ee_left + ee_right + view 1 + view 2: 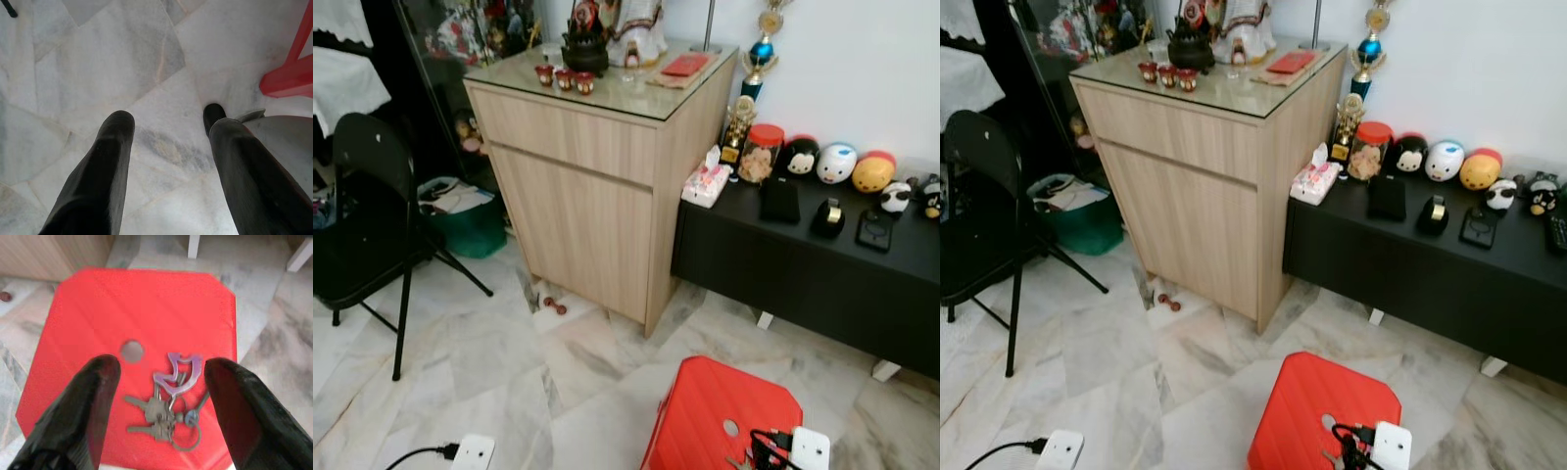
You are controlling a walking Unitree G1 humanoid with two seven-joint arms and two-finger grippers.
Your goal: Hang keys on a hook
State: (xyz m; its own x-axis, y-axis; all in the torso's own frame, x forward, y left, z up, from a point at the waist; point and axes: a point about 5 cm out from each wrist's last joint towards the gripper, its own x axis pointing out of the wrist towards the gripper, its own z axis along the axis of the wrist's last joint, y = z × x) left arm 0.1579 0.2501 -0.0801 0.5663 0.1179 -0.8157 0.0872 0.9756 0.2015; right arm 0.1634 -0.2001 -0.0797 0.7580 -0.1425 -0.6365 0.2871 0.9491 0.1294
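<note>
A bunch of keys (pixel 164 418) on a ring with a purple carabiner (pixel 179 374) lies flat on the red plastic stool (pixel 146 313), near its small round hole. My right gripper (pixel 163 369) hovers open just above the stool, one black finger on each side of the keys and touching neither. The head views show the stool (pixel 715 406) low at the front right, with the right arm's white wrist (pixel 809 448) over its near edge. My left gripper (pixel 167 120) hangs open over bare marble floor, a corner of the red stool (pixel 291 78) beside it.
A tall wooden cabinet (pixel 597 186) with a glass top stands ahead. A low black bench (pixel 803 264) with toys and jars runs along the wall to the right. A black folding chair (pixel 367 215) and a green bin (pixel 465 220) are on the left.
</note>
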